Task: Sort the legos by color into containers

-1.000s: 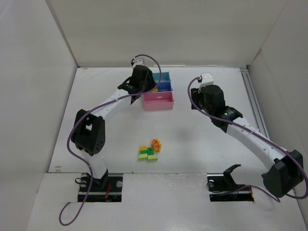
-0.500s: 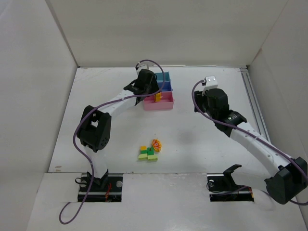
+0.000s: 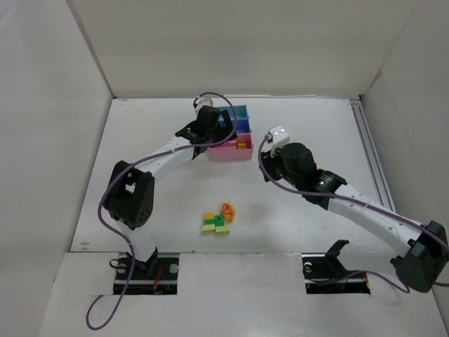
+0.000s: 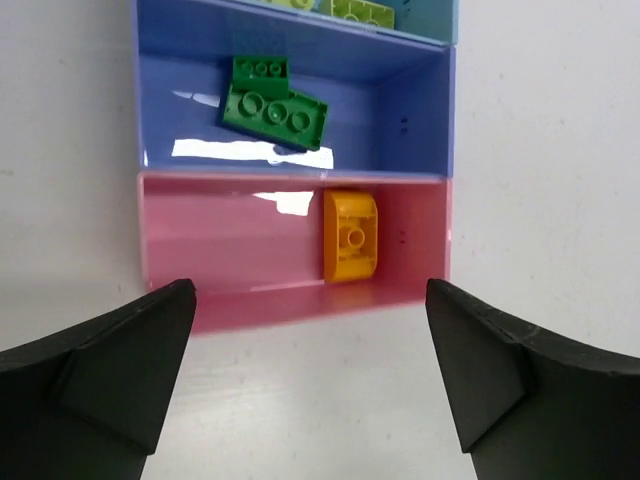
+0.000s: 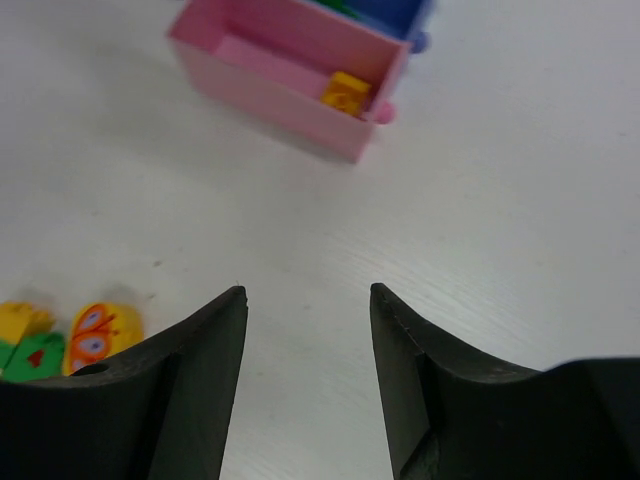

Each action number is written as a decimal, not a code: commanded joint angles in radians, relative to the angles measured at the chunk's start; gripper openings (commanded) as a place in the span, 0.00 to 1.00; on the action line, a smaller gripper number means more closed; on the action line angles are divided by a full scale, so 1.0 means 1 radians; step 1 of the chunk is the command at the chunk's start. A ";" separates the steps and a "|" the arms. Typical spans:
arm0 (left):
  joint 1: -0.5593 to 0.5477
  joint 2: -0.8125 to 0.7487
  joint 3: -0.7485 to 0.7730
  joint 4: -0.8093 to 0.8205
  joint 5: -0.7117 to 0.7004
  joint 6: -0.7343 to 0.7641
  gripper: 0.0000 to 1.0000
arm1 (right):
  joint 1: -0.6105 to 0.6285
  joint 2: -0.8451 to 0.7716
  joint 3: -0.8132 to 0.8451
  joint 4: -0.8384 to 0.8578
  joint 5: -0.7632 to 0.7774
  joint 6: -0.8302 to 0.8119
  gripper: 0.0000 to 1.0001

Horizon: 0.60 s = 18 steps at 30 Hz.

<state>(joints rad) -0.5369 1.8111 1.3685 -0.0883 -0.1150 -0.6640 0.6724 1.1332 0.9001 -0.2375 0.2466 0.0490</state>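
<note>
Nearest, on the tabletop point(image 3: 280, 225): a loose heap of green, yellow and orange bricks point(image 3: 217, 223). Beyond that, the right pincer point(image 5: 308, 300): hangs spread over bare surface, holds nothing. Farther out, the left pincer point(image 4: 310, 295): gapes wide and empty above the pink tray point(image 4: 240, 255), one orange brick point(image 4: 350, 235) inside. Then the blue tray point(image 4: 180, 110) with dark green bricks point(image 4: 272, 100); last, the teal tray point(image 4: 430, 15).

From here I see the blue tray point(image 4: 180, 100) and pink tray point(image 4: 220, 240) as glossy plastic with glare; the orange brick point(image 4: 350, 235) smooth and shiny; the table point(image 5: 480, 200) matt, faintly grained.
</note>
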 commanded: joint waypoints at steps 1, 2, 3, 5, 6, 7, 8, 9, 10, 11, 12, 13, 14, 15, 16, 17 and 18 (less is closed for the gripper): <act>-0.011 -0.204 -0.049 -0.016 -0.015 0.001 0.99 | 0.123 0.048 0.000 0.041 -0.035 -0.023 0.58; -0.011 -0.240 -0.104 -0.025 -0.026 0.001 0.99 | 0.171 0.072 0.013 0.041 -0.055 -0.023 0.58; -0.011 -0.277 -0.135 -0.042 -0.040 0.001 0.99 | 0.194 0.121 0.013 0.041 -0.075 -0.023 0.58; -0.011 -0.393 -0.196 -0.071 -0.103 -0.022 0.99 | 0.260 0.169 0.023 0.041 -0.116 -0.023 0.58; -0.011 -0.433 -0.259 -0.105 -0.121 -0.037 0.99 | 0.283 0.190 0.034 0.050 -0.116 -0.023 0.59; -0.011 -0.473 -0.290 -0.122 -0.142 -0.037 0.99 | 0.305 0.233 0.034 0.050 -0.130 -0.023 0.59; -0.011 -0.551 -0.317 -0.139 -0.179 -0.066 0.99 | 0.323 0.253 0.043 0.050 -0.156 -0.023 0.59; -0.011 -0.590 -0.371 -0.174 -0.193 -0.075 0.99 | 0.357 0.273 0.054 0.040 -0.156 -0.023 0.60; -0.011 -0.625 -0.399 -0.185 -0.202 -0.075 0.99 | 0.372 0.304 0.054 0.040 -0.156 -0.023 0.60; -0.011 -0.691 -0.422 -0.195 -0.212 -0.088 0.99 | 0.386 0.316 0.054 0.030 -0.168 -0.023 0.60; -0.011 -0.722 -0.445 -0.205 -0.227 -0.104 0.99 | 0.406 0.327 0.054 0.030 -0.168 -0.023 0.61; -0.011 -0.749 -0.483 -0.215 -0.227 -0.105 0.99 | 0.406 0.341 0.042 0.030 -0.168 -0.023 0.61; -0.002 -0.774 -0.499 -0.228 -0.236 -0.114 0.99 | 0.420 0.341 0.031 0.030 -0.182 -0.023 0.61; -0.002 -0.815 -0.508 -0.228 -0.236 -0.114 0.99 | 0.420 0.352 0.031 0.020 -0.182 -0.023 0.61; -0.002 -0.832 -0.517 -0.241 -0.236 -0.114 0.99 | 0.432 0.352 0.020 0.020 -0.194 -0.023 0.61; -0.002 -0.846 -0.528 -0.241 -0.236 -0.114 0.99 | 0.449 0.352 0.010 0.007 -0.194 -0.032 0.61; -0.002 -0.864 -0.528 -0.254 -0.236 -0.114 0.99 | 0.458 0.362 0.010 0.007 -0.194 -0.032 0.61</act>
<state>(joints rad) -0.5423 0.9936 0.8551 -0.3035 -0.3153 -0.7574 1.1034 1.4944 0.9058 -0.2363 0.0776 0.0299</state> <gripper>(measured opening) 0.993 0.612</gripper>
